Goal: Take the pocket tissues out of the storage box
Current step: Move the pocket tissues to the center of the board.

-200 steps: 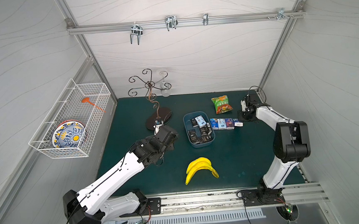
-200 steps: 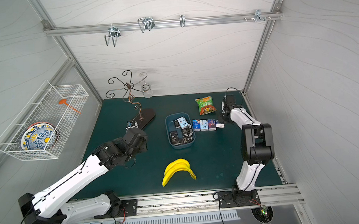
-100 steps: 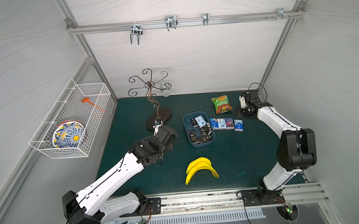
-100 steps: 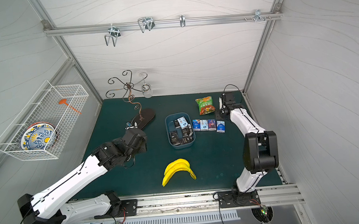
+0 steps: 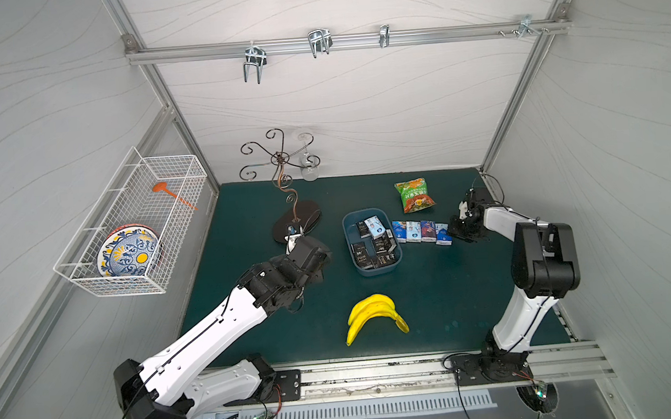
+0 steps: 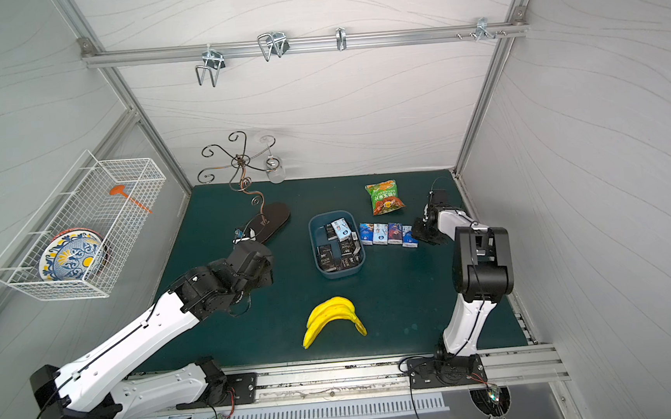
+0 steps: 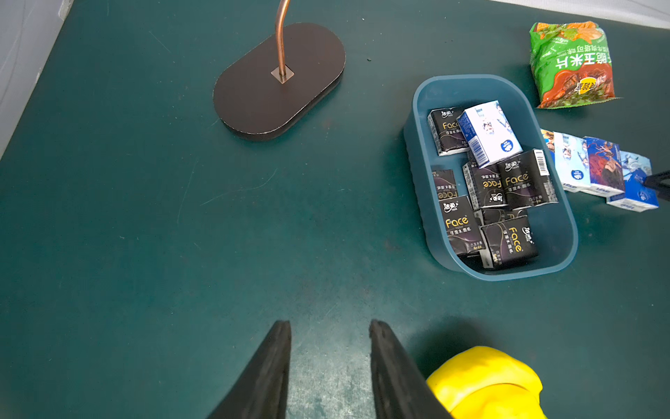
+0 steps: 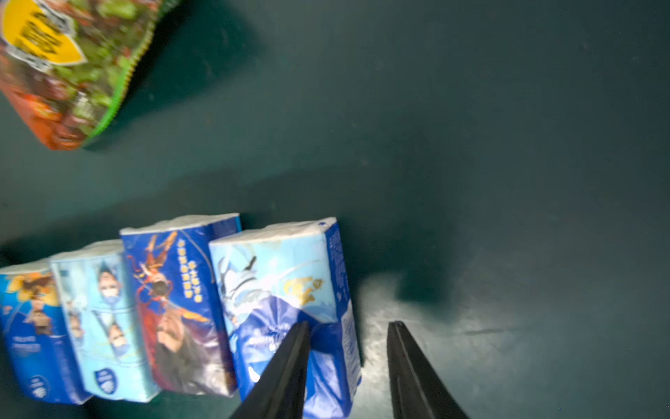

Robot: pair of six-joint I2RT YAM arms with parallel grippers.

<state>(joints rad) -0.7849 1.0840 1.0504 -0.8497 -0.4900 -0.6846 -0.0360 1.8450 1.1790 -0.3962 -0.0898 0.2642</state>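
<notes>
With my right pincer [image 8: 350, 323] standing jaws apart and empty at the end of four pocket tissues [image 8: 282, 275] lined on the tabletop [image 5: 432, 292] beside the storage box [image 5: 376, 271], which holds more, a careless swing could scatter them.

My dark green mat [image 5: 432, 292] carries the storage box [image 5: 374, 271] at centre frame. Four blue pocket tissues [image 5: 420, 231] stand in a row just right of it, with a snack bag [image 5: 414, 195] above them. Bananas [image 5: 373, 313] lie below the box, and a stand's oval base [image 5: 304, 218] sits to its upper left.
</notes>
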